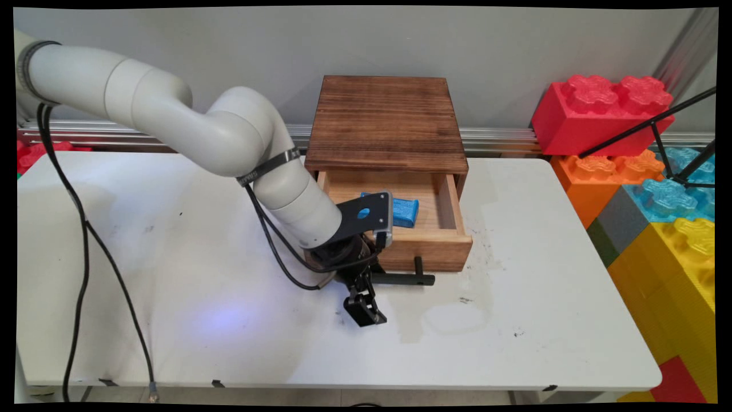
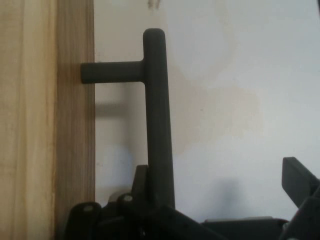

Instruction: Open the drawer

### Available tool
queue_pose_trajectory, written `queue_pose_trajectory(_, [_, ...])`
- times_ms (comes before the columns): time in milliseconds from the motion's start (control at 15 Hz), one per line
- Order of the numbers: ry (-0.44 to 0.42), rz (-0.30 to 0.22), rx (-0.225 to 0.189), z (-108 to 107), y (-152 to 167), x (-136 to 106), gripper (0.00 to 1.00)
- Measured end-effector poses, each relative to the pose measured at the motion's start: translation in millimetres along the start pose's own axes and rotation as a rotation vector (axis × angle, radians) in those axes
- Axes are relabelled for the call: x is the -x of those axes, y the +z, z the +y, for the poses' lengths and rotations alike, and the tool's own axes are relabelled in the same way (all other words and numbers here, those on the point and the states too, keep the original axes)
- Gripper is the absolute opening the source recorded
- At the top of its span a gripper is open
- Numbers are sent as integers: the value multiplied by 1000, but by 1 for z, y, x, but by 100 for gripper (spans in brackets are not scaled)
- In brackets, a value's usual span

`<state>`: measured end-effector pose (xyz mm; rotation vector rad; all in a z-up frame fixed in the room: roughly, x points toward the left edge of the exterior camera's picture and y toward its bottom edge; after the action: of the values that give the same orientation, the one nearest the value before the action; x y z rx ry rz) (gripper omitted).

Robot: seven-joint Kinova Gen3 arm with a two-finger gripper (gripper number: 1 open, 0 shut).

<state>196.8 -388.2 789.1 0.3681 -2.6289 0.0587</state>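
Observation:
A dark wooden box (image 1: 386, 123) stands at the table's back, its light-wood drawer (image 1: 429, 252) pulled out. A blue block (image 1: 405, 212) lies inside the drawer, partly hidden by the hand's black mount. The drawer's black bar handle (image 1: 403, 279) sticks out of its front. My gripper (image 1: 366, 294) is low over the table at the handle's left end and is open. In the hand view the handle (image 2: 159, 115) runs up beside the left finger (image 2: 140, 180), while the right finger (image 2: 297, 180) stands far off. The gripper (image 2: 217, 172) holds nothing.
Big red (image 1: 600, 114), orange (image 1: 600, 171), blue and yellow (image 1: 675, 269) toy bricks are stacked off the table's right edge. A black tripod leg (image 1: 646, 129) crosses them. The arm's black cables (image 1: 80, 246) hang over the table's left side.

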Motion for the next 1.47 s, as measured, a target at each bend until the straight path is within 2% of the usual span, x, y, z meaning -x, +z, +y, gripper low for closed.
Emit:
queue_pose_trajectory(867, [-8, 22, -2, 39, -2, -1, 100])
queue_pose_trajectory(1467, [-10, 26, 18, 60, -7, 2, 100])
